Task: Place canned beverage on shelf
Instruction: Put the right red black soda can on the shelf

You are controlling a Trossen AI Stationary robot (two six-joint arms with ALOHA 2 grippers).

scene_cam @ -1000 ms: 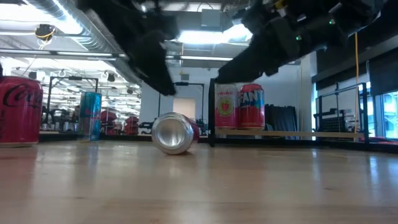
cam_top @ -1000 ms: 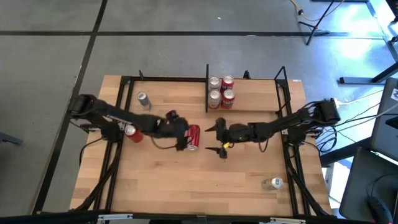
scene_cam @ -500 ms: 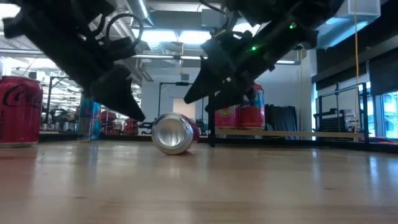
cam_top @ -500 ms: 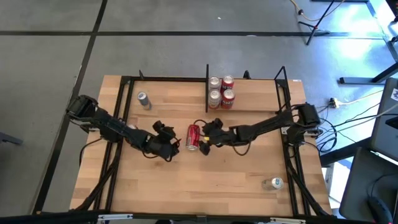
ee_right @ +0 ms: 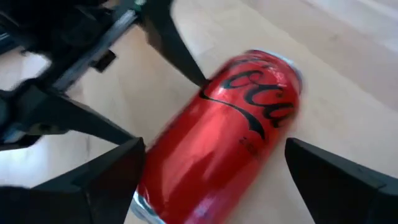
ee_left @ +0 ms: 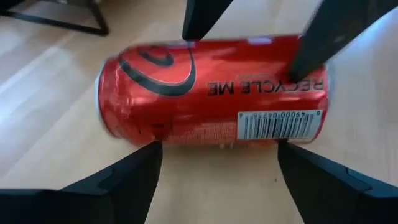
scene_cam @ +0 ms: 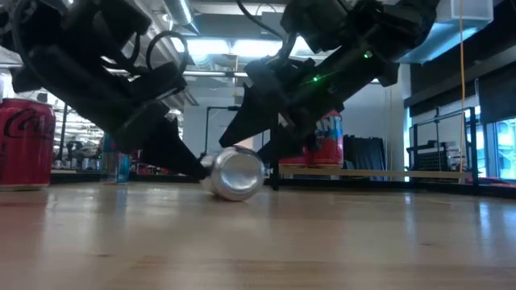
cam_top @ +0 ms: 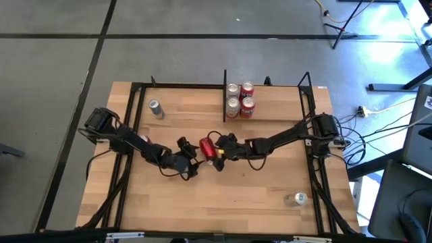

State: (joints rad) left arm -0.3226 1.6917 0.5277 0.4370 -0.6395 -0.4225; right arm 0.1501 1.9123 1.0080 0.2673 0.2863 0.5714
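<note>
A red can [cam_top: 206,150] lies on its side at the table's middle, resting on its round wall. My left gripper [cam_top: 194,158] stands open on its left, fingertips at the can's long side [ee_left: 211,93]. My right gripper [cam_top: 217,154] stands open on its right, and the can [ee_right: 230,130] reaches in between its spread fingers. The shelf [cam_top: 277,101] is the bay at the far edge, right of the black divider plate [cam_top: 225,91]. Several cans [cam_top: 240,100] stand upright in its left corner. My left gripper meets the can's long side with both open fingertips [ee_left: 146,158], one toward each end, slanting down from the table's left. The fingers point across the can, which lies on the wood. My right gripper has one finger [ee_left: 311,50] slanting down across the can's wall near the barcode end [ee_left: 298,84], from the table's right. Its other finger ends at the can's edge. Whether either one presses the can, I cannot tell.
A blue and silver can [cam_top: 156,108] stands at the far left. Another can [cam_top: 299,198] stands near the front right corner. A red can [scene_cam: 24,145] stands at the left in the low view. Black frame rails [cam_top: 128,135] run along both table sides.
My left gripper has come down from above the can to table height on its left and moved up to its side. My right gripper has moved toward the table's left up to the can and rolled. The can has turned a little on the wood.
</note>
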